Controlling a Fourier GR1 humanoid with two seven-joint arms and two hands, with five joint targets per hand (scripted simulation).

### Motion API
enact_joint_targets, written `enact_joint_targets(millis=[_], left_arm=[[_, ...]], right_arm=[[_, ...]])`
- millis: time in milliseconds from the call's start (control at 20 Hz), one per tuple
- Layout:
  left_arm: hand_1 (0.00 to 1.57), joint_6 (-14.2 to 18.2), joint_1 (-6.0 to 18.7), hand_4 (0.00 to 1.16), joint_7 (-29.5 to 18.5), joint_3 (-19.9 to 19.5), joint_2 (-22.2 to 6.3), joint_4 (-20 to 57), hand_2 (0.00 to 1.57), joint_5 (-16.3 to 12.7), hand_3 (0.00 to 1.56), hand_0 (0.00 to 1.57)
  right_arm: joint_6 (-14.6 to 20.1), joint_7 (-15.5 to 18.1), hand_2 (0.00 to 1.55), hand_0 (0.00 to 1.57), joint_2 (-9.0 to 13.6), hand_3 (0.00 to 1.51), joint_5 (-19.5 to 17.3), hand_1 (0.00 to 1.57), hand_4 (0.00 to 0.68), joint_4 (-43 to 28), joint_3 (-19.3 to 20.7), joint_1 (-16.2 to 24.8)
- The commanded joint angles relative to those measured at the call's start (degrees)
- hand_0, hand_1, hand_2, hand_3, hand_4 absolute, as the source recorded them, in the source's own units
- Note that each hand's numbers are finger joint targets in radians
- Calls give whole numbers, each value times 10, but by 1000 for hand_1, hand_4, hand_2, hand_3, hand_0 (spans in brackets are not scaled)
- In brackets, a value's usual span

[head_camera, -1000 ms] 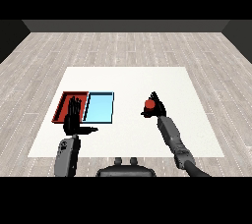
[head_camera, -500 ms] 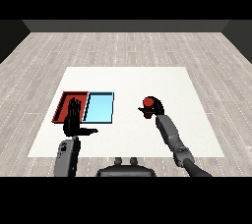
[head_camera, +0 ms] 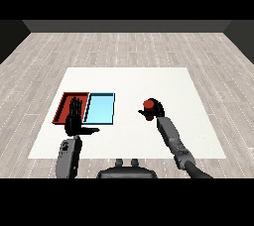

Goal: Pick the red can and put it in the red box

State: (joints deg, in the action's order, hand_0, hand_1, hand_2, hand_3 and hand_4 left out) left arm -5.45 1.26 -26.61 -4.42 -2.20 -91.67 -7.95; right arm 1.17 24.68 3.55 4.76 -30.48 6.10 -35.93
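Observation:
The red can (head_camera: 148, 105) is held in my right hand (head_camera: 153, 112), whose fingers curl round it, a little right of the table's middle. The can's red top shows above the black fingers. The red tray (head_camera: 65, 107) lies at the left of the table, with the light blue tray (head_camera: 100, 108) touching its right side. My left hand (head_camera: 74, 120) is raised with straight fingers and the thumb sticking out. It stands in front of the red tray's near right part and hides some of it.
The white table (head_camera: 163, 81) spreads wide behind and to the right of the trays. A bare strip of tabletop separates the can from the light blue tray. Grey wooden floor surrounds the table.
My right hand has carried the red can leftward toward the trays and slightly nearer to me. The left hand has stayed in place.

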Motion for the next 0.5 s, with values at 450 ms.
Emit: enact_joint_targets(millis=[450], left_arm=[[0,1,16,0,-3,8,-1,24,0,5,0,0]], right_arm=[[27,0,1458,1547,-17,1383,10,1547,581,-141,-4,23]])
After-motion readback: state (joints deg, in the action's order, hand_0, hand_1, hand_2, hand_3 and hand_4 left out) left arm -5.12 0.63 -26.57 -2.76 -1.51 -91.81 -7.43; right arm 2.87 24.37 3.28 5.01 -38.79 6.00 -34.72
